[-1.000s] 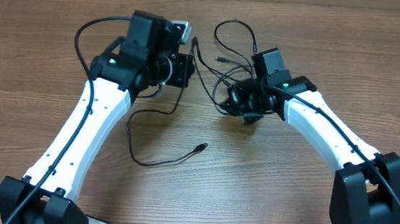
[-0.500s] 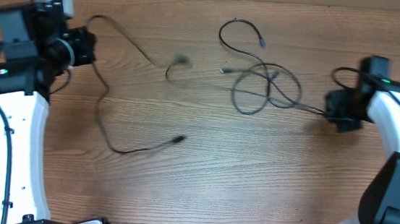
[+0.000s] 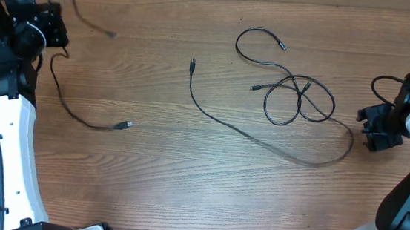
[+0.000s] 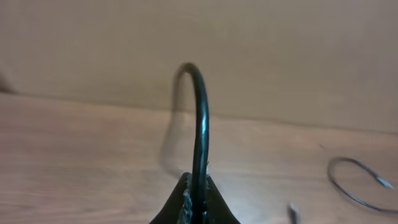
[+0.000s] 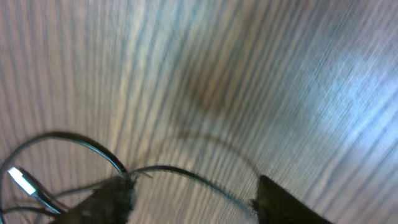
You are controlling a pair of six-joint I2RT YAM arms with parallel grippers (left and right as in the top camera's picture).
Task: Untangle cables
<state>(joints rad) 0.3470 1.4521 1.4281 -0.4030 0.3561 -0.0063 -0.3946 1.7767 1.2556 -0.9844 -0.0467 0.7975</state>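
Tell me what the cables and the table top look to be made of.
Cables: thin black cords, probably sheathed in rubber or plastic, with a slight sheen; they bend into loose loops. One plug tip looks silvery, likely metal, though it is blurred. Table: brown surface with a wood grain and a matte finish; whether it is solid wood or laminate cannot be told.

A brown wood-grain table (image 3: 184,188) meets a plain tan wall (image 4: 280,56) behind

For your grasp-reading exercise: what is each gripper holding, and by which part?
The left gripper pinches one thin black cable partway along its length, both ends free. The right gripper is open, holding nothing.
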